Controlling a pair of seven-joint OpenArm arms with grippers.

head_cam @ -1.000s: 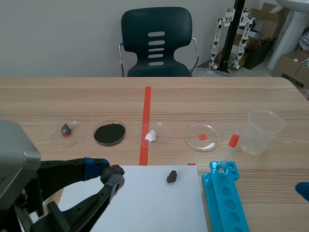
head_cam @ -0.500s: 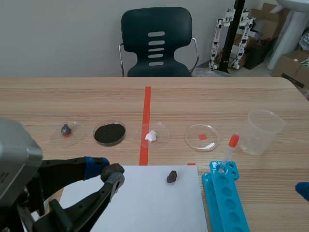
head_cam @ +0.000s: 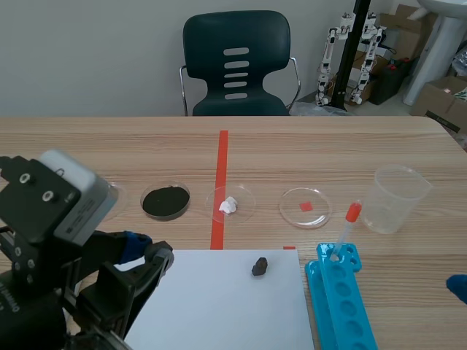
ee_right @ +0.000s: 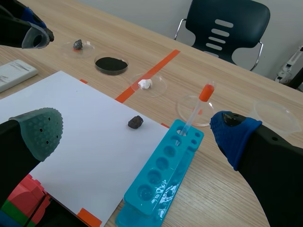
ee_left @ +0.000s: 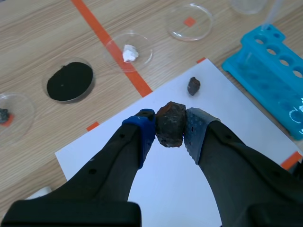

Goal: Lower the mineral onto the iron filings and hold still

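L gripper (ee_left: 169,128) is clamped on the mineral (ee_left: 171,121) — a dark brownish lump pinched between the blue pad and the grey pad. It's held up over the white paper sheet (ee_left: 170,189), approx. above its far half. The iron filings (ee_left: 69,82) are a flat black round patch in a clear dish on the wood beyond the sheet, well apart from the mineral, at ~10 o'clock from it in the L wrist view. In the scene view they lie at ~12–1 o'clock from the gripper, so the mineral isn't over them. A second, smaller dark rock (ee_left: 193,86) sits on the paper at ~1 o'clock from the held one, not touching it. R gripper (ee_right: 137,139) — fingers spread wide, nothing between them. The blue tube rack (ee_right: 161,175) w/ an orange-capped dropper (ee_right: 196,111) is just ahead of it.
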